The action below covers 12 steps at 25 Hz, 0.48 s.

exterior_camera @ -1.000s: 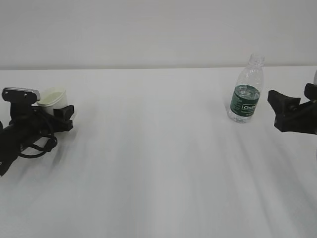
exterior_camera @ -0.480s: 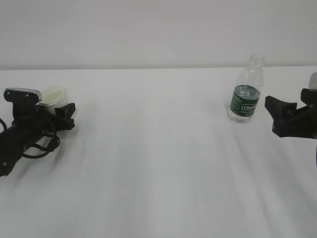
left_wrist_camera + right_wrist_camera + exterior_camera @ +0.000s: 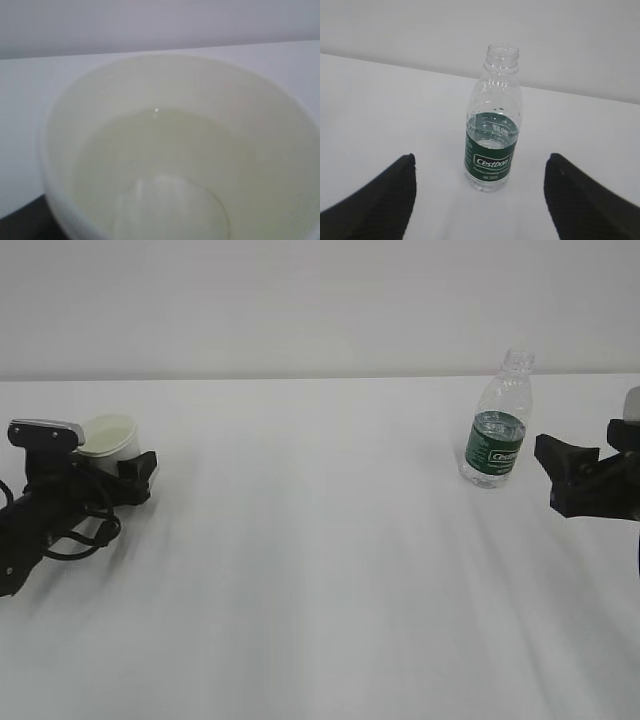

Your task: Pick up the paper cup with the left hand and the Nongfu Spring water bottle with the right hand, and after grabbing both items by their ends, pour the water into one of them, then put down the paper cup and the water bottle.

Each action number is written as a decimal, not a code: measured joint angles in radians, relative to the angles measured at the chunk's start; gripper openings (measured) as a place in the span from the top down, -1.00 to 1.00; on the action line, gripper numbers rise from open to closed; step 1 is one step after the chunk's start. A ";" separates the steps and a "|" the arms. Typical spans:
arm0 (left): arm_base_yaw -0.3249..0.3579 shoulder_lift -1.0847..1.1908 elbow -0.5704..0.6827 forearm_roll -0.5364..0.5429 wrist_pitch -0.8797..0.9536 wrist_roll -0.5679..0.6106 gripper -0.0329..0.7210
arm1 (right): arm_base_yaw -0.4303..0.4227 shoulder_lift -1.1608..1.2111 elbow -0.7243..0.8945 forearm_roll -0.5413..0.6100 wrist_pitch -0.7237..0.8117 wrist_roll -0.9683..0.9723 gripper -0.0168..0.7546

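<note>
The paper cup (image 3: 105,437) stands on the white table at the far left, its rim round. It sits between the fingers of my left gripper (image 3: 120,462), which lies low on the table and is open around it. The cup (image 3: 165,100) fills the left wrist view, with clear water (image 3: 165,165) in its bottom and one finger partly showing at the lower left. The uncapped water bottle (image 3: 495,435) stands upright at the right, with water up to its green label. My right gripper (image 3: 552,475) is open just to its right and apart from it. The bottle (image 3: 492,145) is ahead, between the fingertips (image 3: 400,185).
The white table (image 3: 320,570) runs back to a plain pale wall. Black cables (image 3: 80,535) loop beside the left arm on the table. Nothing else stands on the surface between the cup and the bottle.
The cup's rim went from pinched and squarish to a round oval, and it settled slightly lower as the left fingers spread. The right gripper edged a little towards the bottle, then held still.
</note>
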 joint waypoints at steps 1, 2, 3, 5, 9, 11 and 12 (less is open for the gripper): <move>0.000 -0.011 0.005 0.000 0.000 0.000 -0.61 | 0.000 0.000 0.000 -0.002 0.002 0.000 -0.58; 0.000 -0.025 0.013 0.000 0.000 0.000 -0.61 | 0.000 0.000 0.000 -0.002 0.002 0.000 -0.58; 0.000 -0.035 0.021 0.000 0.000 0.000 -0.61 | 0.000 0.000 0.000 -0.002 0.002 0.000 -0.58; 0.000 -0.055 0.036 0.000 0.000 0.000 -0.62 | 0.000 0.000 0.000 -0.002 0.002 0.000 -0.58; 0.000 -0.078 0.080 -0.002 0.000 0.000 -0.62 | 0.000 0.000 0.000 -0.002 0.002 0.000 -0.58; 0.000 -0.090 0.102 -0.002 0.000 0.000 -0.62 | 0.000 0.000 0.000 -0.002 0.002 0.000 -0.58; 0.000 -0.096 0.114 -0.002 0.000 0.000 -0.62 | 0.000 0.000 0.000 -0.002 0.002 0.000 -0.58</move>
